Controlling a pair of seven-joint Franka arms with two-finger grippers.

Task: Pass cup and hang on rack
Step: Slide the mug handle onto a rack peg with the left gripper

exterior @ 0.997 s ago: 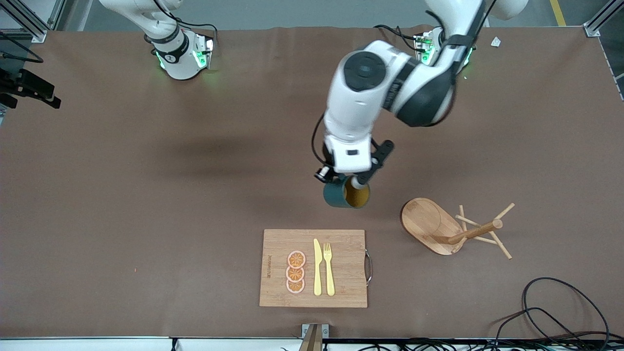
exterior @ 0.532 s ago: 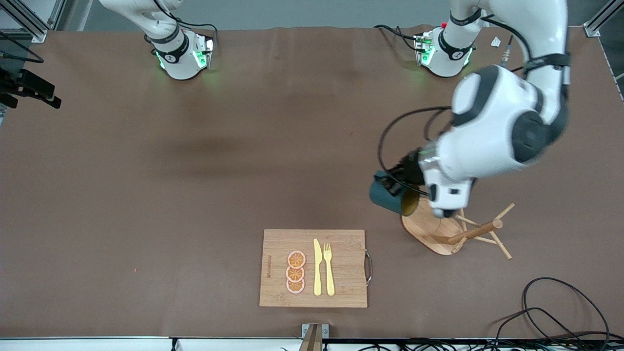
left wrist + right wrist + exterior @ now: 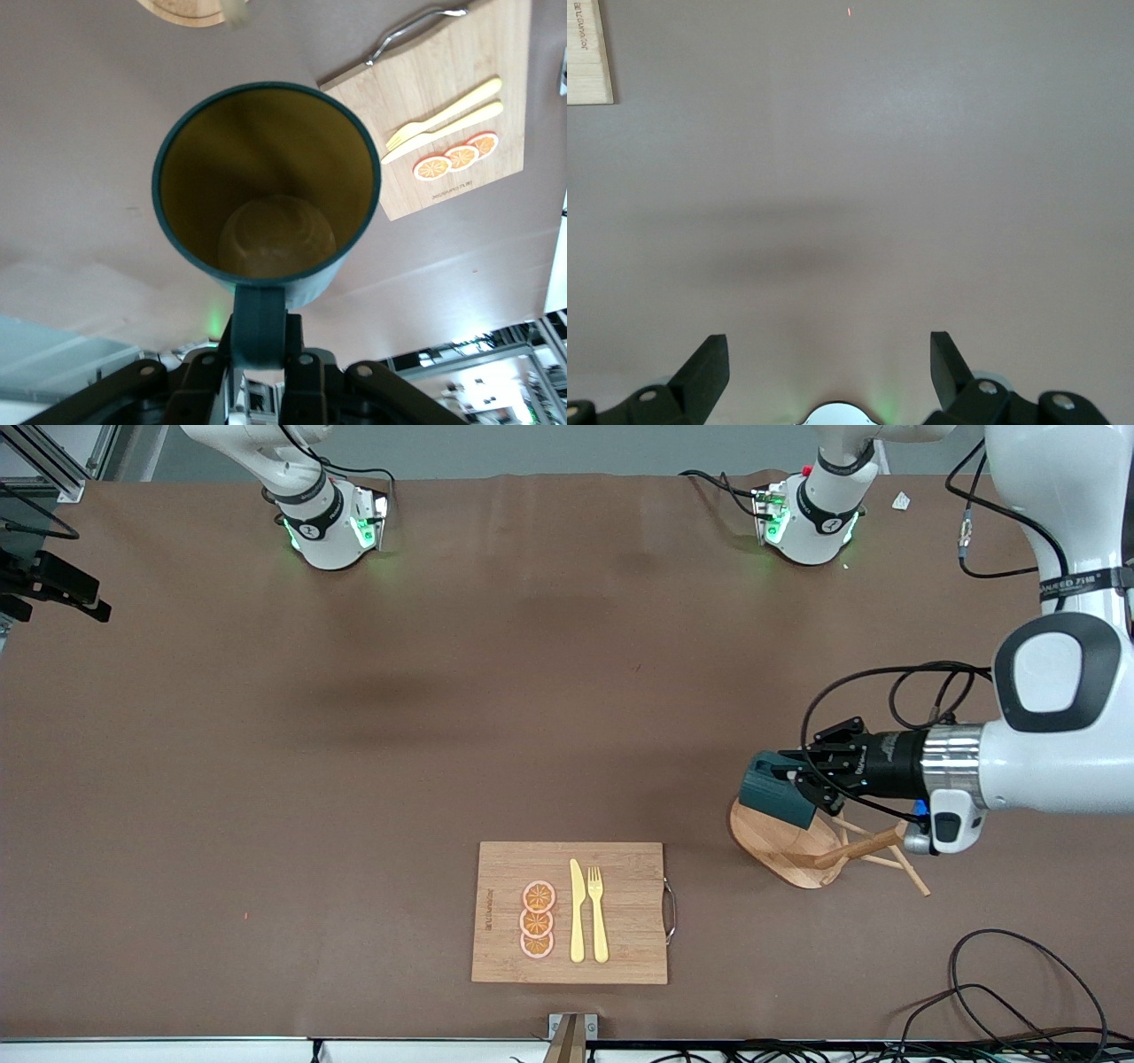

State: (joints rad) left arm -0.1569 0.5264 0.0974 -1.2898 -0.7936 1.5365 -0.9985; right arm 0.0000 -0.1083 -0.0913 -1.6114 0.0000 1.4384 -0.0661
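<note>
My left gripper (image 3: 811,777) is shut on the handle of the dark teal cup (image 3: 776,788) and holds it on its side in the air over the oval base of the wooden rack (image 3: 780,837). The rack's post and pegs (image 3: 864,843) lean toward the left arm's end of the table. In the left wrist view the cup (image 3: 266,190) shows its yellowish inside, with its handle (image 3: 260,323) clamped between the fingers. My right gripper (image 3: 829,363) is open over bare table; it shows at the left edge of the front view.
A rectangular wooden cutting board (image 3: 620,908) with a yellow knife, a yellow fork and orange slices lies nearer the front camera, at mid-table. Black cables (image 3: 1019,992) lie at the front corner by the left arm's end.
My left arm has swung the cup from mid-table toward its own end, tilted the gripper partway, and brought the cup over the rack's base. The right arm has not moved.
</note>
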